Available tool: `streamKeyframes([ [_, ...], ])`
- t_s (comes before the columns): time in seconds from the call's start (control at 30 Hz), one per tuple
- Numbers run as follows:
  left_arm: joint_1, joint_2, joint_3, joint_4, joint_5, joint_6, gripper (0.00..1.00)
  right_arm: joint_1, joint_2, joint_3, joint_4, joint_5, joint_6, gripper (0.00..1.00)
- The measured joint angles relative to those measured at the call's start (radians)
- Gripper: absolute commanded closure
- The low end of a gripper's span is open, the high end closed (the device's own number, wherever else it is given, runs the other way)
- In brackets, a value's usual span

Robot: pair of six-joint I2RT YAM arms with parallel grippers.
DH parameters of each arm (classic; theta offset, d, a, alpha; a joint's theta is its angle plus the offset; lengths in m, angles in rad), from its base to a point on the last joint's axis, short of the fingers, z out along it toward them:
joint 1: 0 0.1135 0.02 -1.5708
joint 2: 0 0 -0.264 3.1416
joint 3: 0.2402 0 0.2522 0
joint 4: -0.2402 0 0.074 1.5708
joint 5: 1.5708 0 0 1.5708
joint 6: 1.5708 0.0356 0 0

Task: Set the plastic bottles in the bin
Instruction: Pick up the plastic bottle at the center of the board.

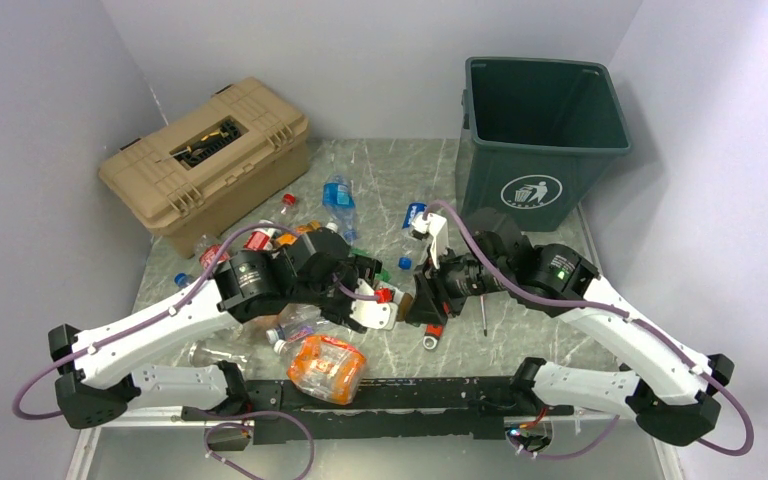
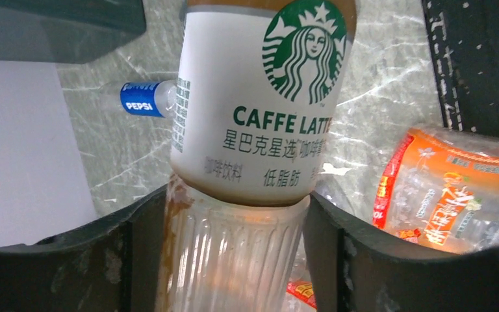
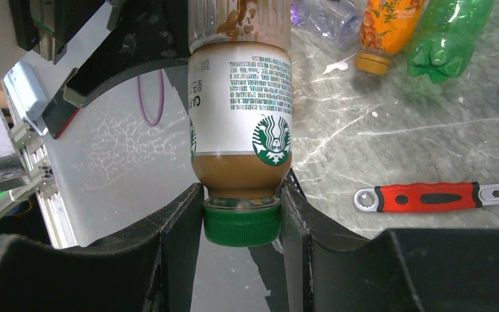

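A Starbucks latte bottle (image 2: pixel 260 97) with a white label hangs between both grippers above the table. My left gripper (image 2: pixel 237 203) is closing around its clear ribbed base. My right gripper (image 3: pixel 241 195) is shut on the green cap (image 3: pixel 241 224) at its other end. In the top view the two grippers meet mid-table, left gripper (image 1: pixel 385 300) facing right gripper (image 1: pixel 422 300). Loose plastic bottles lie around: a crushed orange one (image 1: pixel 326 367), a blue-labelled clear one (image 1: pixel 338 195), a Pepsi one (image 2: pixel 144 99), a green one (image 3: pixel 448 39). The dark green bin (image 1: pixel 520 170) stands at the back right.
A tan toolbox (image 1: pixel 205 160) stands shut at the back left. A red-handled wrench (image 3: pixel 429 196) lies on the marble table under the right arm, with a screwdriver (image 1: pixel 482 315) beside it. Grey walls close in on both sides.
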Motion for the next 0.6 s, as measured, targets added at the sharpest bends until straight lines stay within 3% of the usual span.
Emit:
streamKeyframes([
  [0.1,-0.004,0.0,-0.006,0.011,-0.023,0.0,0.49,0.0,0.0,0.0,-0.004,0.002,0.0,1.0],
  [0.17,-0.008,0.0,-0.013,0.008,-0.03,0.01,0.52,-0.001,0.0,0.003,-0.003,0.003,-0.007,1.0],
  [0.2,-0.011,0.0,-0.016,0.006,-0.031,0.011,0.52,-0.001,0.0,0.005,-0.004,0.005,-0.009,0.95],
  [0.27,-0.014,0.002,-0.018,0.008,-0.033,0.009,0.53,-0.001,0.0,0.006,-0.007,0.004,-0.011,0.65],
  [0.33,-0.016,0.002,-0.018,0.009,-0.034,0.006,0.53,-0.001,0.0,0.006,-0.007,0.005,-0.011,0.47],
  [0.43,-0.016,0.002,-0.018,0.017,-0.037,-0.009,0.54,-0.001,-0.006,0.006,-0.003,0.005,0.0,0.1],
  [0.5,-0.016,0.002,-0.019,0.045,-0.039,-0.032,0.56,0.0,-0.022,0.005,0.018,0.006,0.018,0.01],
  [0.6,-0.015,-0.006,-0.034,0.107,-0.031,-0.079,0.59,0.003,-0.095,-0.019,0.11,0.023,0.054,0.0],
])
